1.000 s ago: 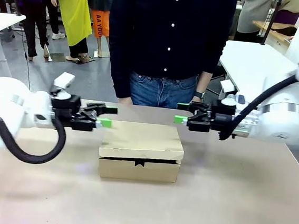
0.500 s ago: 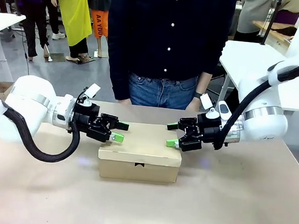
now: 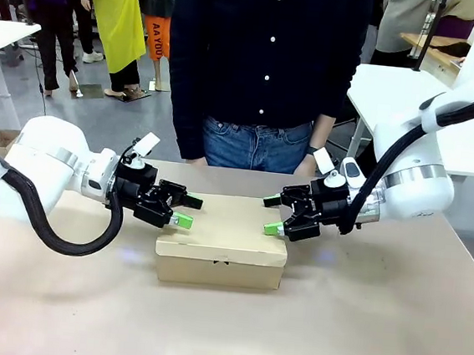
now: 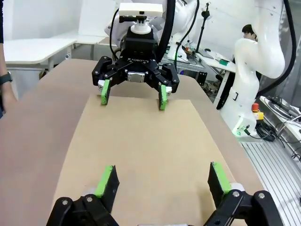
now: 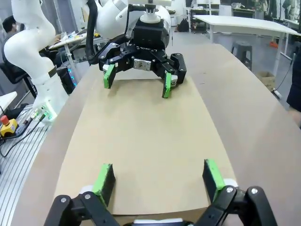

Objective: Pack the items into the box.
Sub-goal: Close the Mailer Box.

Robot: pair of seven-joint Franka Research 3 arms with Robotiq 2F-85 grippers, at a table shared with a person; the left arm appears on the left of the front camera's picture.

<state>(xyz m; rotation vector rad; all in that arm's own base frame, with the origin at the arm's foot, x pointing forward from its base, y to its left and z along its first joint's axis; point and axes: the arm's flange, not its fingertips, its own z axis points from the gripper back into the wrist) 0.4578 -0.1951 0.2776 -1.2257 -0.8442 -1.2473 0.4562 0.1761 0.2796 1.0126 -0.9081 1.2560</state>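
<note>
So the box sits mid-table with its flap lid shut flat, which means whatever is inside is hidden; can't tell from any view what's in there. The little tuck notch shows on the front wall at 6 o'clock.

The left gripper hangs over the lid's 9 o'clock edge, fingers spread wide apart and holding nothing. From its own wrist camera, the left gripper is cut off at the bottom, only the green pads and black knuckles poking up over the brown lid.

The right gripper mirrors it over the lid's 3 o'clock edge, fingers also splayed and empty. In its wrist view, the right gripper is cropped the same way, with the left one facing it at 12 o'clock.

Versus half a second back, hardly anything differs: both grippers have nudged a hair, and the lid stays down. A second back, the lid was propped up a bit, with a dark gap under it.

A person stands at the far edge, at 12 o'clock, with the hands mostly hidden behind the table.
</note>
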